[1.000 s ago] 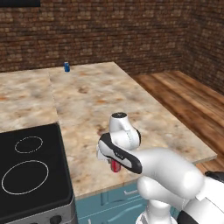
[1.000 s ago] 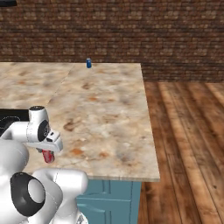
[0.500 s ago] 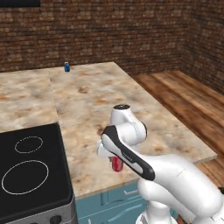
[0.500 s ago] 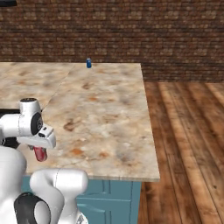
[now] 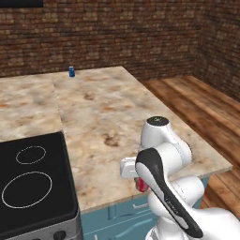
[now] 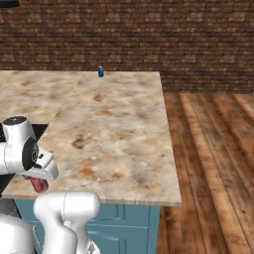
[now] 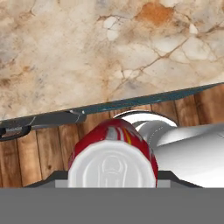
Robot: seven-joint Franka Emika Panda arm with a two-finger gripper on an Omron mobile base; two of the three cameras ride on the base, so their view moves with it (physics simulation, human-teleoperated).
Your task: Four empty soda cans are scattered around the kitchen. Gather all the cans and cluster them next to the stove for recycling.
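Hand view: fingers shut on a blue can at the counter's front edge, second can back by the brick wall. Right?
Not quite: the held can is red, not blue, as the hand view shows. The blue can is the one far back by the brick wall. The rest stands.

Glossy white rounded arm (image 5: 164, 154) links — dark joint cap, black band along forearm.

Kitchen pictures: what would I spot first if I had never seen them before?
First the big white robot arm at the front edge of the stone counter, its gripper shut on a red soda can. Next, a tiny blue can stands alone at the counter's far edge by the brick wall. A black stove sits at the counter's near left.
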